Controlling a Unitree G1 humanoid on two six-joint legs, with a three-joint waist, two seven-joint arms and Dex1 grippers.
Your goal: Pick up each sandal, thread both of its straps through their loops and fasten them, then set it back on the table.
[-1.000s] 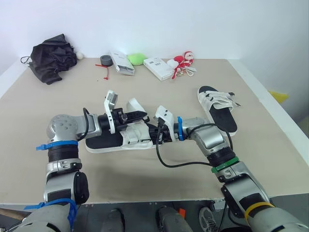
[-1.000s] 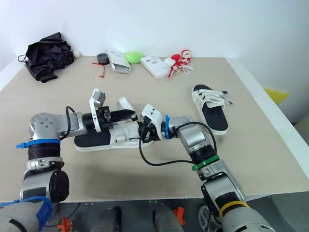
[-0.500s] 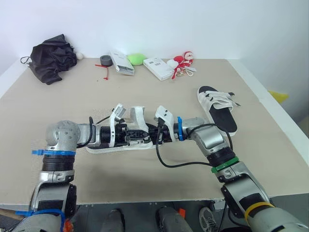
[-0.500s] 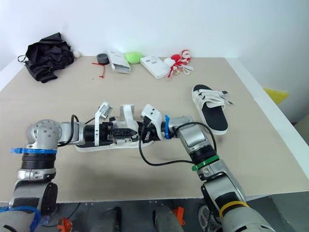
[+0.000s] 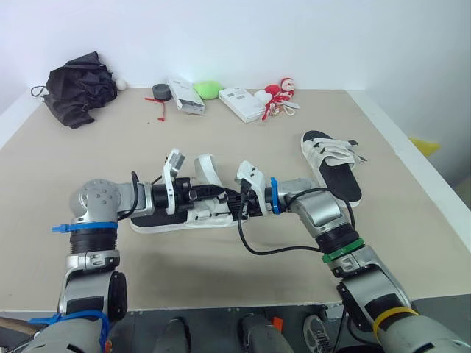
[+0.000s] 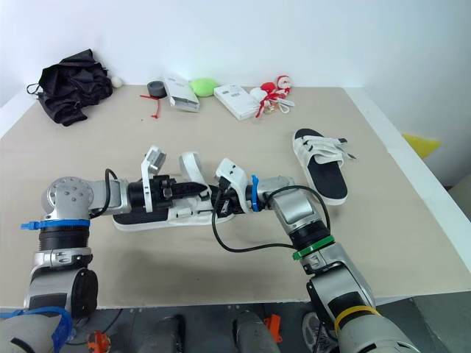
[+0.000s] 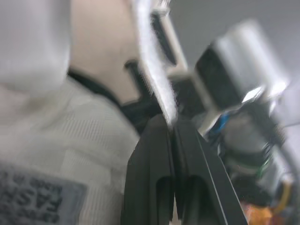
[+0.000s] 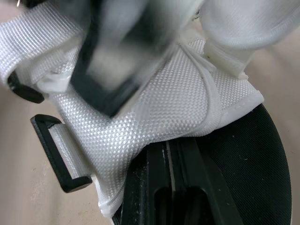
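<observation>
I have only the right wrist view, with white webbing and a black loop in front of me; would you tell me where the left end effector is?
Observer: The left end effector is at the same sandal, reaching in from the robot's left, opposite your right end effector.
Operator: Thank you. Is it holding anything?
Observer: In the left wrist view its fingers are pinched together on a thin white strap.
Operator: And where is the other sandal?
Observer: The other sandal lies sole-down on the table, farther off on the robot's right, apart from both arms.
</observation>
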